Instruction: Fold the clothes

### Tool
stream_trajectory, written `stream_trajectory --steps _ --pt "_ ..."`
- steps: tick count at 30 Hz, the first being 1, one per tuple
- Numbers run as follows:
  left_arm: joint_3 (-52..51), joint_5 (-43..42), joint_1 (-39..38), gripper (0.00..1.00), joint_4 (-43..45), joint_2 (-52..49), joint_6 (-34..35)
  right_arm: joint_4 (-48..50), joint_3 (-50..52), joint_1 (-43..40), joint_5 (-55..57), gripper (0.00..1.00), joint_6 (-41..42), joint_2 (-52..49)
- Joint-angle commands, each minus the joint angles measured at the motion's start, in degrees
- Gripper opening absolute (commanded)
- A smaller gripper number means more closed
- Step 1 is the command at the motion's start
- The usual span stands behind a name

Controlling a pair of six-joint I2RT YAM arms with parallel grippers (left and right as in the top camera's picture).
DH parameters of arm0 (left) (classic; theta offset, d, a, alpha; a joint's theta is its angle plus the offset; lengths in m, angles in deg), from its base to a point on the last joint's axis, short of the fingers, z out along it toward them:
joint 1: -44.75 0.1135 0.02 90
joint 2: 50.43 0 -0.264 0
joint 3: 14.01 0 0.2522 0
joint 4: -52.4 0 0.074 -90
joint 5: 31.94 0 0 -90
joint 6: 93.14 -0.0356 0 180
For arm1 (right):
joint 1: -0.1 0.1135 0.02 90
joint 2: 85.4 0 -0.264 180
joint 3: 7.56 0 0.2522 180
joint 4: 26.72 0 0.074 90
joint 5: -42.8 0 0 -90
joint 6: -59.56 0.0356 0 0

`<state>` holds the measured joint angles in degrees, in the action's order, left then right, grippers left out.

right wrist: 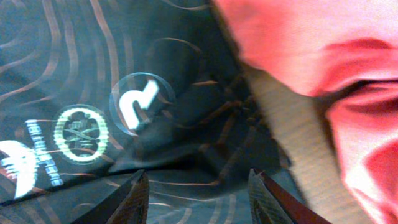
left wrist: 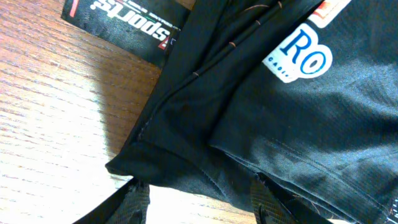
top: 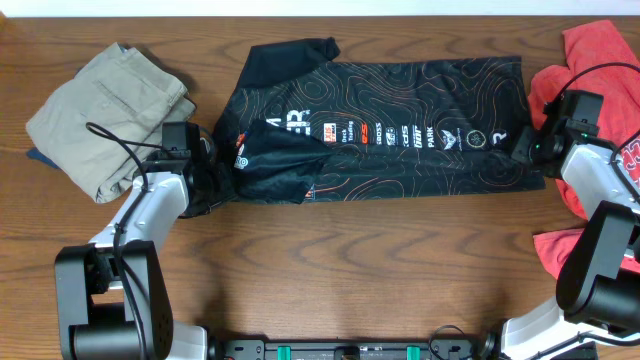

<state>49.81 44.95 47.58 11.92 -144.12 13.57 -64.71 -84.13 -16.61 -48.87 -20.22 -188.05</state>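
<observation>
The black jersey (top: 390, 120) with thin orange contour lines and white logos lies flat across the middle of the table, its left sleeve folded in. My left gripper (top: 205, 160) is open at the jersey's left edge; in the left wrist view the fingers (left wrist: 199, 202) straddle the dark hem (left wrist: 249, 124), one finger under the cloth. My right gripper (top: 528, 145) is open at the jersey's right edge; in the right wrist view its fingers (right wrist: 199, 199) hover over wrinkled black fabric (right wrist: 124, 93).
Folded khaki trousers (top: 105, 100) lie at the back left. Red clothes (top: 590, 70) are heaped at the right edge, close to my right arm, and show in the right wrist view (right wrist: 323, 56). Bare wood table (top: 350, 260) lies in front.
</observation>
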Motion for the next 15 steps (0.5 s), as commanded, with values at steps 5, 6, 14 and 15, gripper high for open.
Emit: stream_trajectory --steps 5,6,14,15 --pt "-0.4 0.5 0.1 0.54 -0.3 -0.7 -0.1 0.6 1.5 -0.5 3.8 0.47 -0.4 0.6" --pt "-0.4 0.5 0.1 0.54 -0.3 -0.7 -0.1 0.7 1.6 -0.5 3.8 0.45 -0.4 0.6" --pt "-0.4 0.5 0.1 0.54 -0.4 -0.7 -0.1 2.1 2.9 -0.5 3.8 0.42 0.2 -0.6" --pt "-0.4 0.5 0.1 0.54 -0.4 -0.7 -0.1 2.2 3.0 -0.5 3.8 0.41 0.7 -1.1"
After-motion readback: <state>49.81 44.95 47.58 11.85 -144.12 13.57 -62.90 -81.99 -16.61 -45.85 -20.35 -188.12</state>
